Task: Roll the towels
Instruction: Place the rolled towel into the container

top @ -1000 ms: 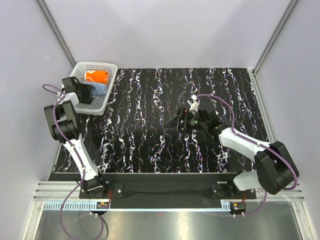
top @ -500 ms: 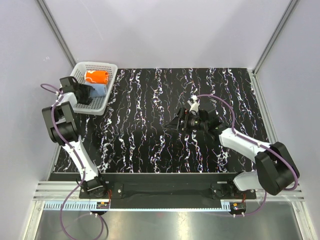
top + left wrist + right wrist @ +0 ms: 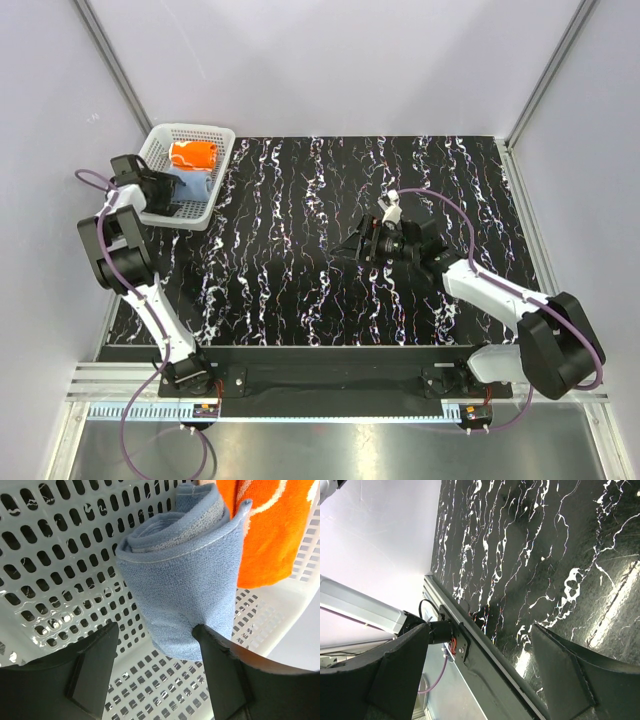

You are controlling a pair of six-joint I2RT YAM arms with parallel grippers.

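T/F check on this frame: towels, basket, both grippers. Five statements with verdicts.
1. The blue towel and the orange towel are both in the basket. True.
2. The blue towel lies flat and unrolled. False: it is rolled up.
3. The right gripper holds the orange towel. False: its jaws are open and empty over the table.
4. The left gripper is at the basket with its jaws open. True.
5. The basket sits at the table's far right corner. False: it is at the far left corner.

Orange towel (image 3: 192, 154) and blue towel (image 3: 195, 185) in basket (image 3: 223, 168)
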